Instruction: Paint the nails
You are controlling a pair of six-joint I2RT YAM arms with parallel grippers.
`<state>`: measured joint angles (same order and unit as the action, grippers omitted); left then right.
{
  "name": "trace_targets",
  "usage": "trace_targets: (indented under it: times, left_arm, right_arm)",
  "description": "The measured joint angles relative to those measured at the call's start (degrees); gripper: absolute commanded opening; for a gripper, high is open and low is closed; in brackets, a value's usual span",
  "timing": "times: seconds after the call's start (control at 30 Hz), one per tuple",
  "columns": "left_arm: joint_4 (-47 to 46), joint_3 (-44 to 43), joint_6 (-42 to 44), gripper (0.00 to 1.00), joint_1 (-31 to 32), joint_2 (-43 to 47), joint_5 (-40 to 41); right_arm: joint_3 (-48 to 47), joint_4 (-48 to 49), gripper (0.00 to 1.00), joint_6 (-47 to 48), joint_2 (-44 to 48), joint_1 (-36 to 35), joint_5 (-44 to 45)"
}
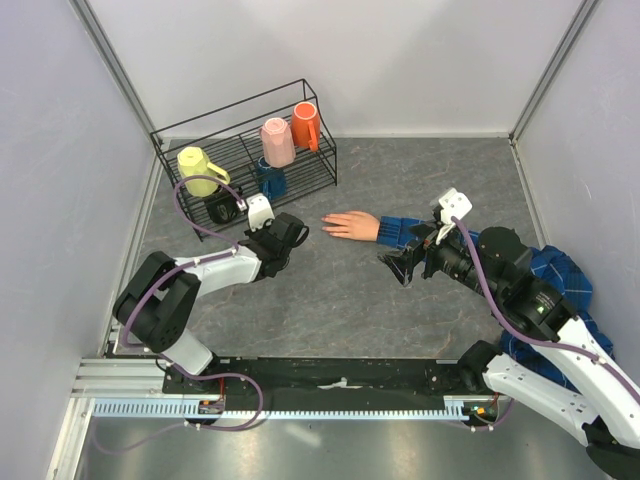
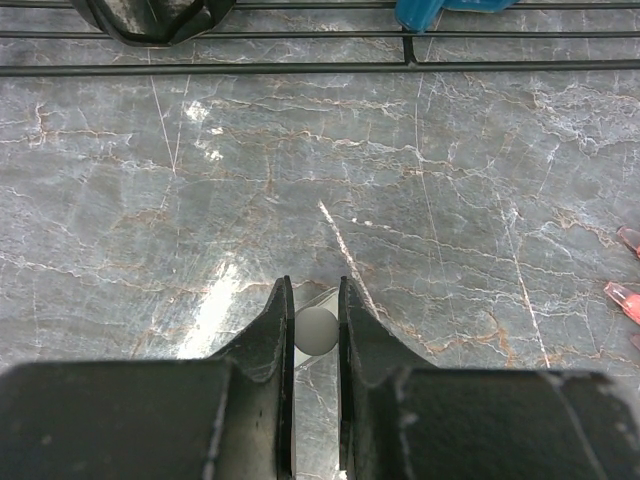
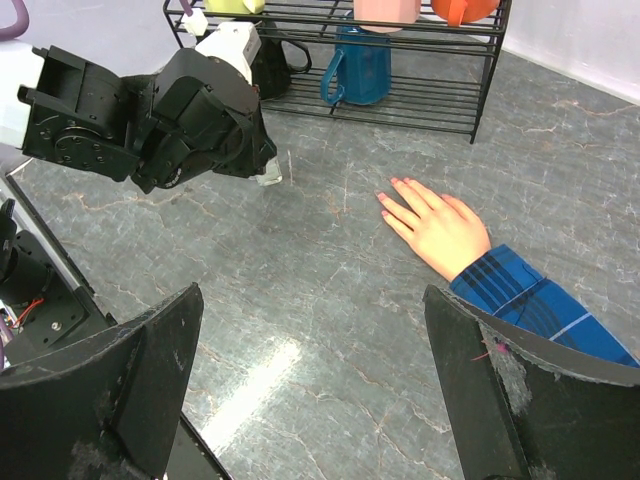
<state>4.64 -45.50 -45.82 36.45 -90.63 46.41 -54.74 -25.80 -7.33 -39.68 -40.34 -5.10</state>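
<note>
Painting looks barely begun, if at all. The fake hand [image 3: 440,230] lies palm down on the worktop [image 1: 330,320] near its middle, its plaid sleeve [image 3: 530,300] trailing off to the right. The nails [image 3: 384,198] point left, towards the left arm. They show a pinkish-red tint in both wrist views, but they are too small to tell whether that is fresh paint or their own colour.

The left fingers [image 1: 297,233] are nearly closed on a small clear applicator [image 2: 317,330]. A thin pale marble vein runs forward from it over the worktop. They sit just left of the hand, near the cup rack [image 1: 320,160]. The applicator's tip is apart from the nails, which show only at the right edge of the left wrist view.

The right fingers [image 1: 404,264] are spread as wide as they go and hold nothing. They hang above the worktop by the sleeve.

As I judge it, the tool is in hand but no stroke is under way. What is left is to bring the tip across to each nail in turn.
</note>
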Motion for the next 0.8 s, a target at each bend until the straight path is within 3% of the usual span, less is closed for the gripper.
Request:
trace_targets:
  times: [0.2,0.43,0.67,0.8]
  left_arm:
    - [0.4,-0.1,-0.6,0.14,0.0,0.0,0.1]
    - [1.3,-0.1,-1.0,0.40,0.0,0.0,0.1]
    - [2.4,-0.7,-1.0,0.56,0.0,0.5,0.1]
    - [4.8,-0.9,-0.9,0.75,0.0,4.9,0.0]
  right_arm:
    - [0.0,0.0,0.98,0.0,0.3,0.0,0.0]
    - [0.0,0.0,0.98,-0.2,0.3,0.0,0.0]
    - [0.0,0.0,0.98,-0.4,0.3,0.0,-0.1]
    - [0.0,0.0,0.98,-0.6,0.3,0.0,0.0]
